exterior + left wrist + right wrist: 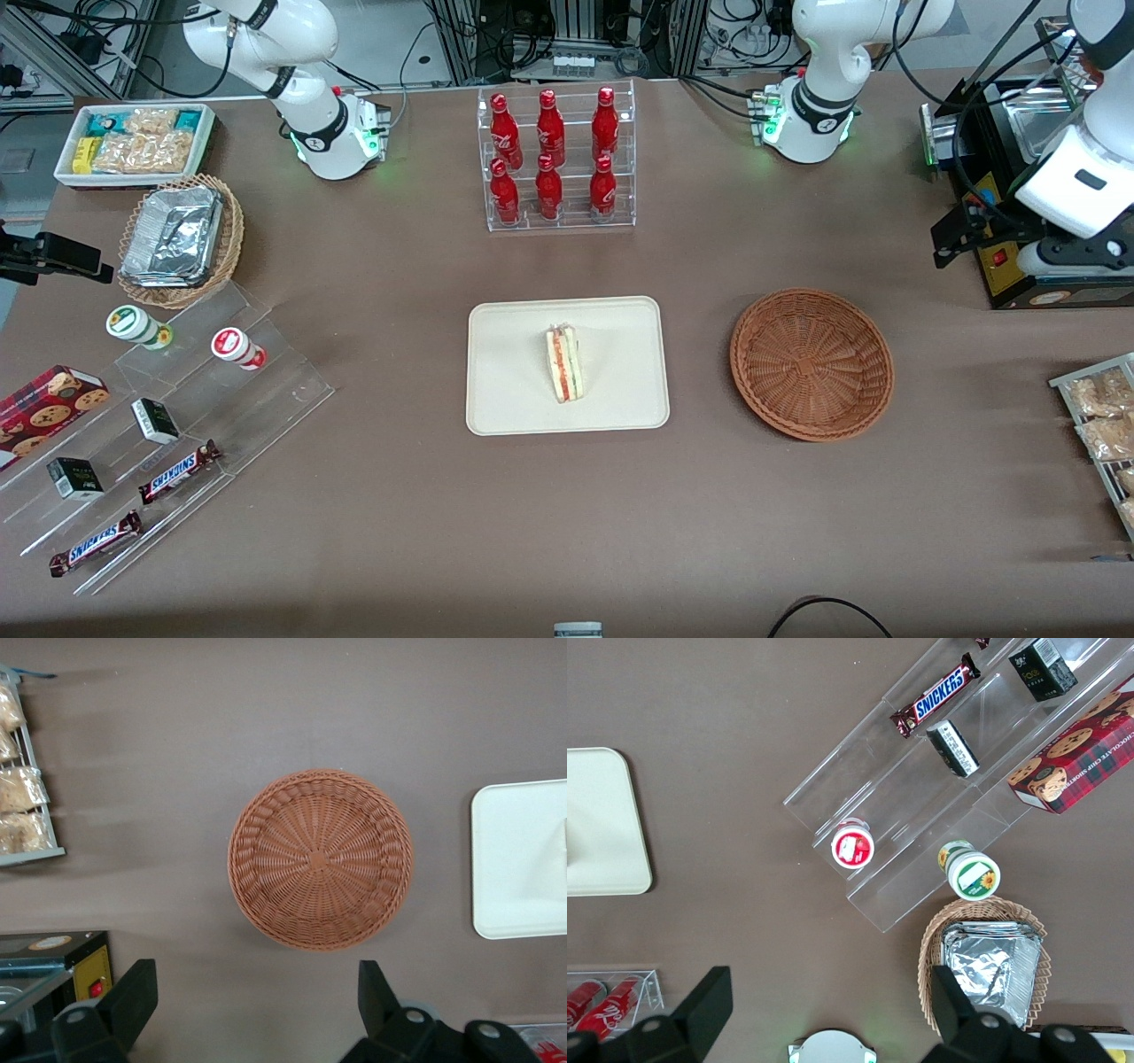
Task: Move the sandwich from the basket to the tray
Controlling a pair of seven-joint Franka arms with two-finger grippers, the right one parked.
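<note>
Evidently the job is finished, judging from how things lie.

Front view. Landmark: the tray [496,390], mid-table. The sandwich [564,363] stands on it near its middle, on edge, cut face up with orange-red and green layers showing; propped that way it looks stable, nothing leaning on it. The basket [811,363] sits just beside the tray toward the working arm's end, apart from it, with nothing in it. The left arm is pulled up and away, well clear of the tray at the working arm's end of the table, near a black machine [1019,204]; a parked-out posture, I judge, so the tray is left unobstructed. Farther from the camera than the tray: a clear rack of red bottles [554,159], white script on them too small to read. Toward the parked arm's end from the tray: tiered clear shelves with two bars reading "SNICKERS" [177,472], a red cookie box [49,403], and a tan basket of foil containers [177,235].

Left wrist view. The gripper [257,1010] hangs high above the table, looking straight down on the bare basket [319,859]; its fingers [133,997] are spread wide, holding nothing. The tray's rim [483,859] shows beside the basket. A wire rack of snack packets [22,788] lies away from the tray, past the basket.

Right wrist view. A tray corner [620,815]; the "SNICKERS" bar [937,695] reads clearly. Two round lids [852,846], their print not legible.
</note>
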